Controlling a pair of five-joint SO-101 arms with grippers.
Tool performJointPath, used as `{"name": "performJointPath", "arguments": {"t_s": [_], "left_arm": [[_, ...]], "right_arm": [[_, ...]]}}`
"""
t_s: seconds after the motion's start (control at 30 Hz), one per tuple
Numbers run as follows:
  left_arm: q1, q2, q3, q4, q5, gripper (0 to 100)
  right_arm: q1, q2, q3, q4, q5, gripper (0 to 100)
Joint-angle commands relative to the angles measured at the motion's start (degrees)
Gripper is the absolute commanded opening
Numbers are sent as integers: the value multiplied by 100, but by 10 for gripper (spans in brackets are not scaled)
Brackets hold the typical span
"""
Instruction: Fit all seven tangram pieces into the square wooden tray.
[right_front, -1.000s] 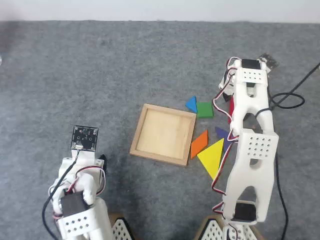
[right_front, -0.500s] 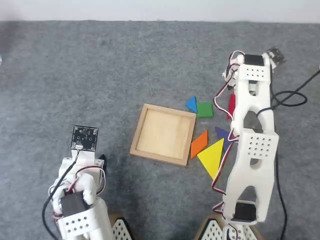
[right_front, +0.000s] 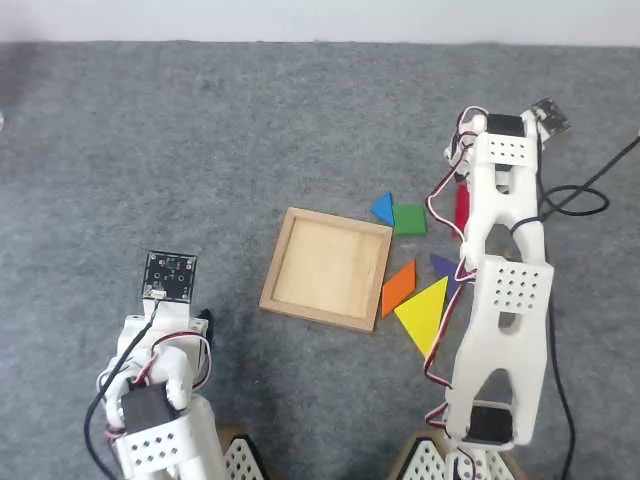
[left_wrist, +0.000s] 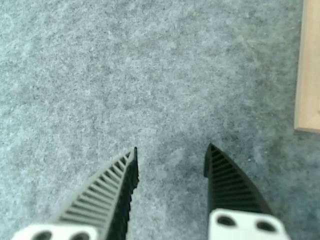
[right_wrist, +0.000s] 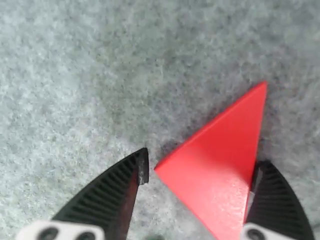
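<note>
Here, the square wooden tray (right_front: 277, 258) lies on the grey carpet (right_front: 180, 140) between the two arms. The pieces in view all sit on the carpet off the tray's side nearest the right arm (right_front: 505, 300).

A blue triangle (right_front: 382, 208) and a green square (right_front: 409, 219) lie just beside each other near the tray's far corner. An orange parallelogram (right_front: 398, 287) rests close against the tray's edge, with a large yellow triangle (right_front: 425, 313) next to it. A purple triangle (right_front: 443, 266) pokes out from under the right arm.

Farther out, the red triangle (right_wrist: 220, 175) lies flat on the carpet, mostly covered by the arm in the high view. The right gripper (right_wrist: 201, 167) is low over it with its fingers spread. One tip sits just short of the triangle's corner and the other is against its opposite edge (whether that one truly touches, I cannot tell).

The left arm (right_front: 155, 400) sits drawn back near its base. The left gripper (left_wrist: 172, 150) is over bare carpet with its fingers spread and nothing between them, the tray's edge off to one side.
</note>
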Motion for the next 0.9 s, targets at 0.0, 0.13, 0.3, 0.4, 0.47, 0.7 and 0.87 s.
{"name": "performJointPath", "arguments": {"t_s": [0.0, 0.13, 0.3, 0.4, 0.47, 0.7, 0.87], "left_arm": [[18, -105, -66, 9, 44, 209], [18, -105, -66, 9, 44, 209], [18, -105, -66, 9, 44, 209], [18, -105, -66, 9, 44, 209], [18, -105, -66, 9, 44, 209], [18, -105, -66, 9, 44, 209], [18, -105, -66, 9, 44, 209]], "right_arm": [[66, 31, -237, -22, -9, 310], [57, 66, -246, 40, -9, 310], [22, 75, -237, 40, 0, 310], [22, 75, -220, 48, 0, 310], [31, 75, -220, 154, 26, 310], [48, 268, -220, 312, 316, 310], [48, 435, -255, 295, 325, 310]]}}
